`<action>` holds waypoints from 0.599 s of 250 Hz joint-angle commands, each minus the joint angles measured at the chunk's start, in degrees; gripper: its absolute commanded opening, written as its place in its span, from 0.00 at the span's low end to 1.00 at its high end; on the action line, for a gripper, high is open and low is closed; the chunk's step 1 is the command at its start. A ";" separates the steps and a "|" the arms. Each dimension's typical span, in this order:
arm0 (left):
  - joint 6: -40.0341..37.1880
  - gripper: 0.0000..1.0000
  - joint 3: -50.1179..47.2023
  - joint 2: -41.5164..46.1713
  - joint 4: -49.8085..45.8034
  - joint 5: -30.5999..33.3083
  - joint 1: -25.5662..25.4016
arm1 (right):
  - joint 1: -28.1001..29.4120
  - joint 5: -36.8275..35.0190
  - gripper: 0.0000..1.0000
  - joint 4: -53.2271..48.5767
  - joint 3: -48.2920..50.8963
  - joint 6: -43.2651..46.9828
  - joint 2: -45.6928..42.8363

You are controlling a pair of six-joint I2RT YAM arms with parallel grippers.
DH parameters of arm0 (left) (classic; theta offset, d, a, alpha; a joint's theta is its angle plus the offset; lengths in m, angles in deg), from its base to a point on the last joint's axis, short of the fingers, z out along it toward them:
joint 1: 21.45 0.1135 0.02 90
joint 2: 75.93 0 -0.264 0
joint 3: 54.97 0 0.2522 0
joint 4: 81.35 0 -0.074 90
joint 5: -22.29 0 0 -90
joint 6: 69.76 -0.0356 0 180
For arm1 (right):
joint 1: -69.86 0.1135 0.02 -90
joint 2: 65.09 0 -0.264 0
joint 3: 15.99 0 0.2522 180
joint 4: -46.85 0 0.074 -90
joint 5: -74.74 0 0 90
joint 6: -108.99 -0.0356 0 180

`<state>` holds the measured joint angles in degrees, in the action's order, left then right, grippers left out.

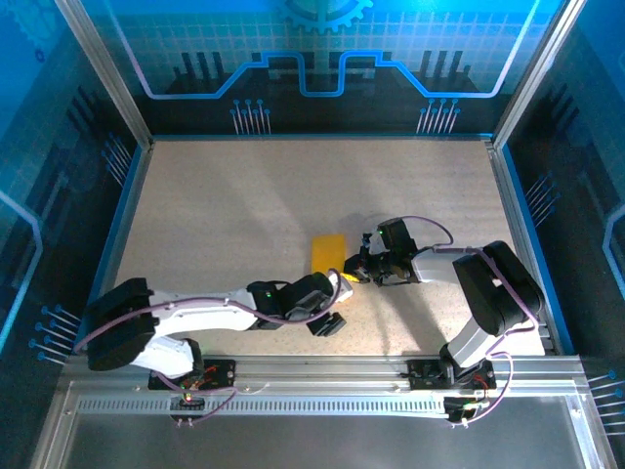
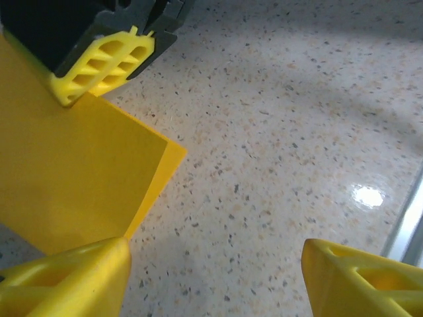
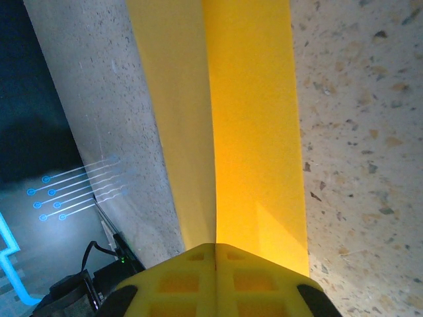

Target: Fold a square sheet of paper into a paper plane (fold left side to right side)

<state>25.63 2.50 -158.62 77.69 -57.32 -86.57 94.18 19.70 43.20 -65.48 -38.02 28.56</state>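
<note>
Paper: yellow sheet [image 1: 327,252], folded double, flat near the middle of the table [image 1: 225,215].
Left gripper [image 2: 215,271]: fingers spread, one fingertip at the sheet's corner.
Right gripper [image 3: 215,257]: fingers pressed together, pinching the sheet's edge.

So the paper [image 3: 251,132] is thin and matt, yellow-orange, smooth with one sharp crease. The table [image 2: 284,165] looks like speckled stone-effect stuff, pretty smooth, bit of gloss where the light glares. The fingers [image 2: 66,281] are matt yellow plastic, ribbed. The rail [image 1: 312,366] up front is pale metal.
</note>
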 commanded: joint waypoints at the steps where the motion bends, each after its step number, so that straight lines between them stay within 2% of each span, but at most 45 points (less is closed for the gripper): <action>1: -1.36 0.70 3.63 -3.88 0.00 7.19 -1.23 | 0.21 0.52 0.00 0.02 -0.74 -0.53 0.66; 76: -2.25 0.69 11.00 -14.25 -3.06 16.94 -2.11 | 0.20 0.76 0.00 -0.02 -0.80 -0.57 0.75; 114: -1.57 0.62 12.63 -16.65 -3.69 20.34 -2.11 | 0.21 0.77 0.00 -0.55 -0.77 -0.39 0.53; 150: -0.85 0.49 13.31 -17.90 -3.76 21.38 -2.11 | 0.21 0.72 0.00 -0.67 -0.89 -0.38 0.50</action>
<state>24.69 14.10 -175.32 75.63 -39.33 -88.37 94.18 19.72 43.17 -65.48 -38.02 28.69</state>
